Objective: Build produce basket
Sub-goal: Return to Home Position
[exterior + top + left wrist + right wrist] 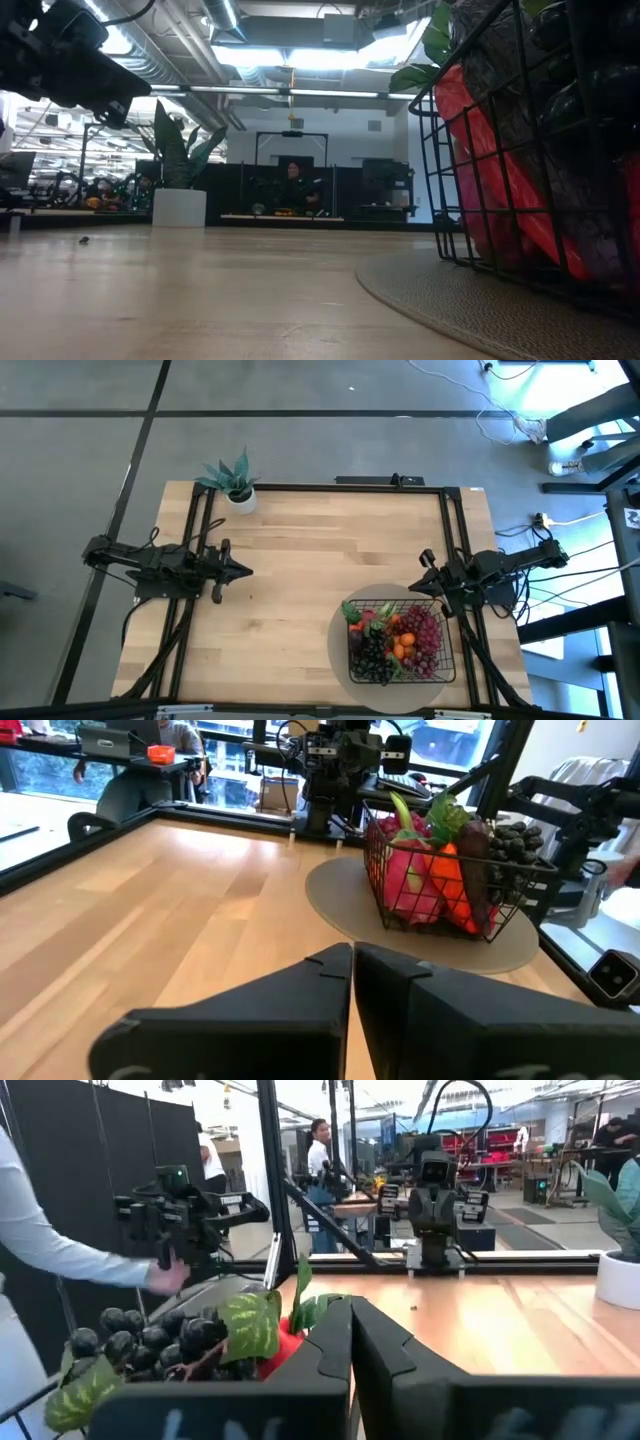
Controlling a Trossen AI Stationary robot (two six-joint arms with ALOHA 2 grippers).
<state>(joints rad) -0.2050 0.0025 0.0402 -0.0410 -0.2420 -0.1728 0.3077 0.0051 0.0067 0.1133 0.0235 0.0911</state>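
High view: the left gripper (243, 570) hangs over the table's (320, 540) left side, pointing right, well apart from everything. The right gripper (415, 588) sits at the right side, just beyond the far edge of the basket (451, 660). The basket stands on a round mat (338, 650) at the near right, filled with produce (398, 640). A plant (236, 480) stands at the far left corner.

Low view: the basket (520, 170) fills the right on the mat (450, 300), with red produce (480, 150) behind its wires. The plant (180, 165) is far left, and a person (293, 178) sits in the room beyond.

Left wrist view: the left gripper (352, 975) has its fingers (290, 1010) together, holding nothing. The basket (500, 910) stands well ahead of it on the mat (335, 905).

Right wrist view: the right gripper (350, 1330) has its fingers (420, 1380) pressed together, holding nothing. Dark grapes (140, 1340) lie close by. A person's sleeve (50, 1245) reaches in at one side.
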